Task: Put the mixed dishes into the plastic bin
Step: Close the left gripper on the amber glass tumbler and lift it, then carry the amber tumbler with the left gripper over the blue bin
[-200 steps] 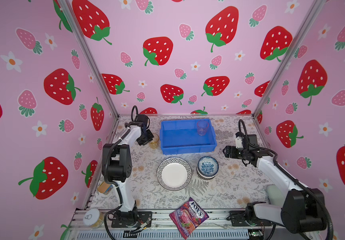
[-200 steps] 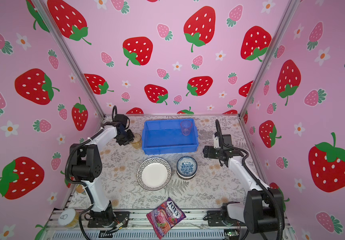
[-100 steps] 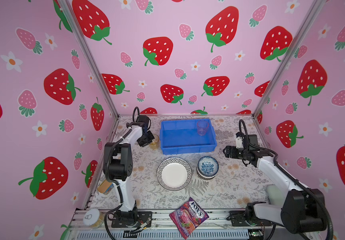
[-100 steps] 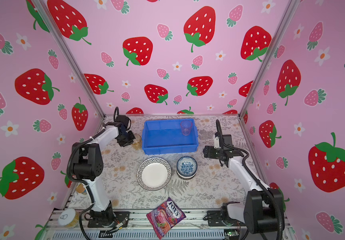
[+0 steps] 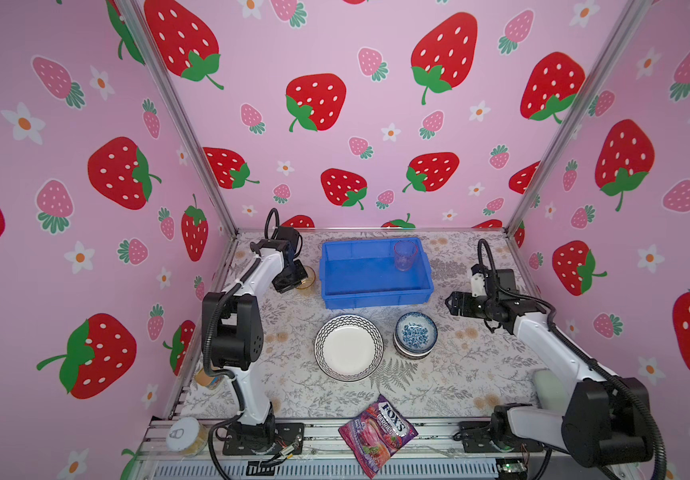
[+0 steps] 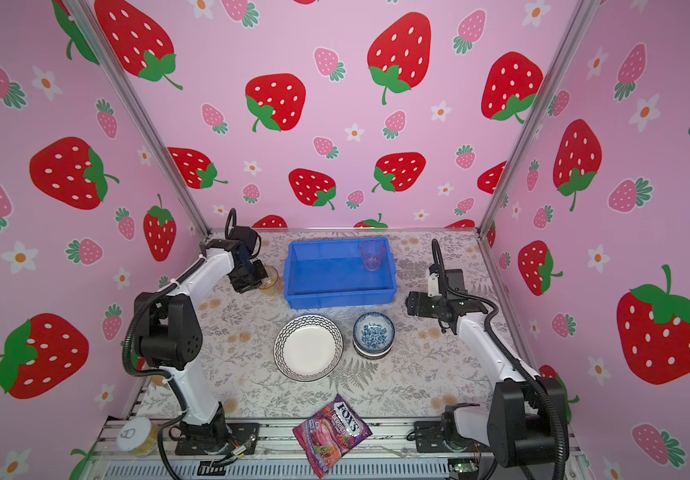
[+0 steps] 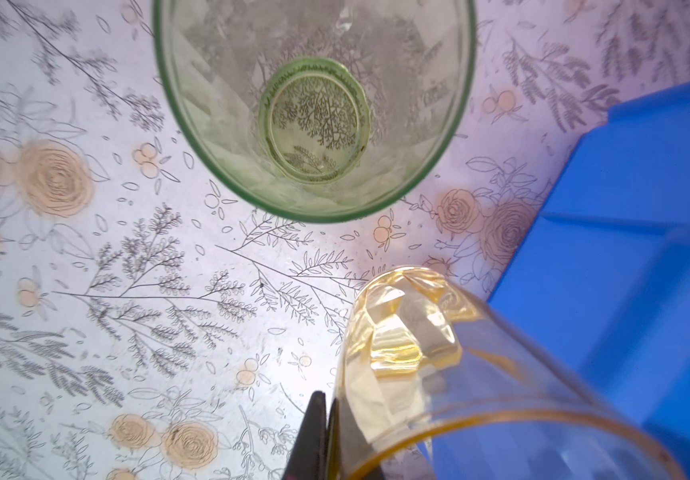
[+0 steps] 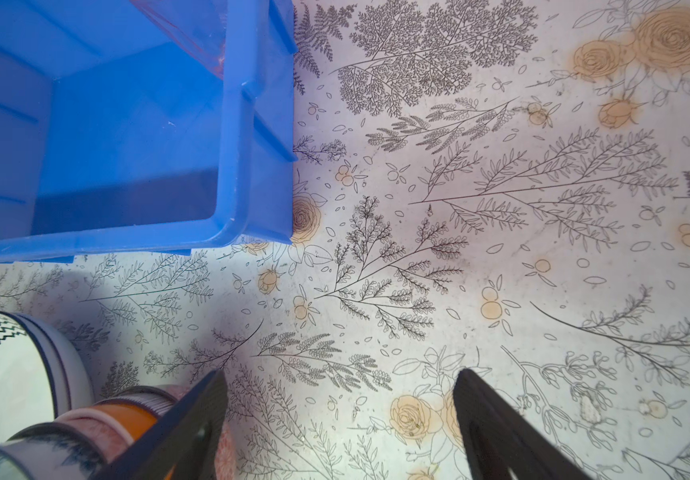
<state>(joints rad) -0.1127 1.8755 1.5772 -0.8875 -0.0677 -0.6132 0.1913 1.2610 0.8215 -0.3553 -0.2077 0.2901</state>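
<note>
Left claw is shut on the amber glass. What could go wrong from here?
1. The left claw pinches only the thin wall of the amber glass at its rim; it could slip or swing on lifting.
2. The bin sits right beside it; a low lift could catch the glass on its wall.
3. The green glass stands close by; a swinging glass could knock it.

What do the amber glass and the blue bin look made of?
The amber glass: clear tinted glass or hard plastic, glossy; its faceted base glints. The blue bin: moulded plastic, dull sheen; uniform colour, ribbed walls, rolled rim.
</note>
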